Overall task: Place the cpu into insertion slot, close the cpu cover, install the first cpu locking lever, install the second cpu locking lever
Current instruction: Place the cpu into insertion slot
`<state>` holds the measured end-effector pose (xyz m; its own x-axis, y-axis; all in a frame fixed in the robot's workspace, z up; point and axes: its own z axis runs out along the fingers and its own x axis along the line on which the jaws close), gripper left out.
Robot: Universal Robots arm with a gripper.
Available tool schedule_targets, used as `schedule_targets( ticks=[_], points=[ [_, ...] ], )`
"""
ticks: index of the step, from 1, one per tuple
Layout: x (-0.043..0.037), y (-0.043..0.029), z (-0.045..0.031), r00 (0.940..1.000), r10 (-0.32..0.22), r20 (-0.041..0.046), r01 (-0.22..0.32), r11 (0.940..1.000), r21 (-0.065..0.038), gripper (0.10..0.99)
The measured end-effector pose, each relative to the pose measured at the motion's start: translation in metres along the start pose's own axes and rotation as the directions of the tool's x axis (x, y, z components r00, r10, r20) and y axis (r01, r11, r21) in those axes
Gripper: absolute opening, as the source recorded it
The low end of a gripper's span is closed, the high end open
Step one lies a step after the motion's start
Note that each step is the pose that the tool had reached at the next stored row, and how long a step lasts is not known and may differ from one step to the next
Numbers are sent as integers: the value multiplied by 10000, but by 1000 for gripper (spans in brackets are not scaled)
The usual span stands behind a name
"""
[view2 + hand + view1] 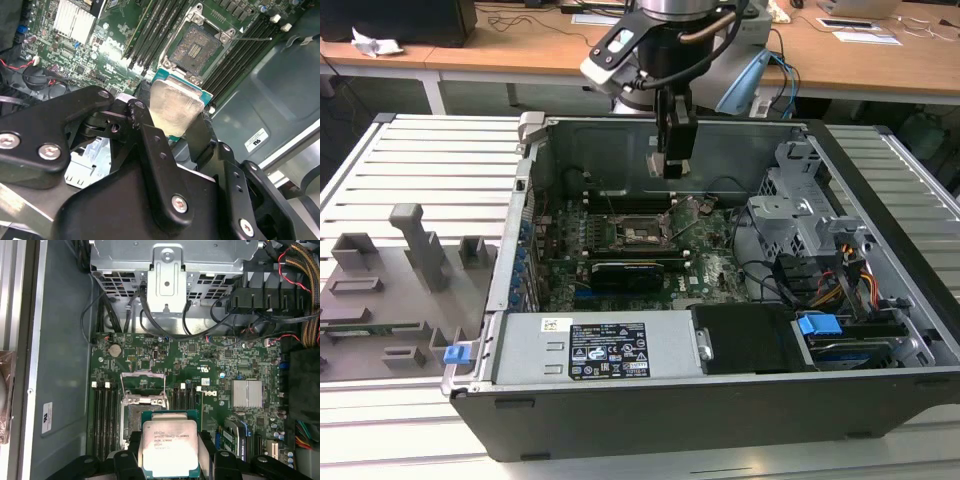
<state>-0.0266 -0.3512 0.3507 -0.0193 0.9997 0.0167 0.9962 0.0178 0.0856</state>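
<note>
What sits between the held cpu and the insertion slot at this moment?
Nothing. In the second wrist view the cpu, held by the gripper, hangs short of the uncovered insertion slot; the stretch between is bare.

I count one cpu clamped in my pincer, and below it one insertion slot and one cpu cover.

Small flat square cpu – pale silvery metal top, dull brushed sheen; green laminate rim. Black gripper links – matt, smooth, with bright steel screw heads. Green circuit board: slightly glossy lacquer. Square insertion slot: dark matt pin field, bare metal frame. Grey computer case wall: smooth painted sheet metal. Pale wooden desk: satin.
</note>
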Motion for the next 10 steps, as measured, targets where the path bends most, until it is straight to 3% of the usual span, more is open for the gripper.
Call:
schedule_targets(
  ticks=[10],
  points=[
    [-2,-13,146,10000,22,2,-22,10000,1,529]
  ],
)
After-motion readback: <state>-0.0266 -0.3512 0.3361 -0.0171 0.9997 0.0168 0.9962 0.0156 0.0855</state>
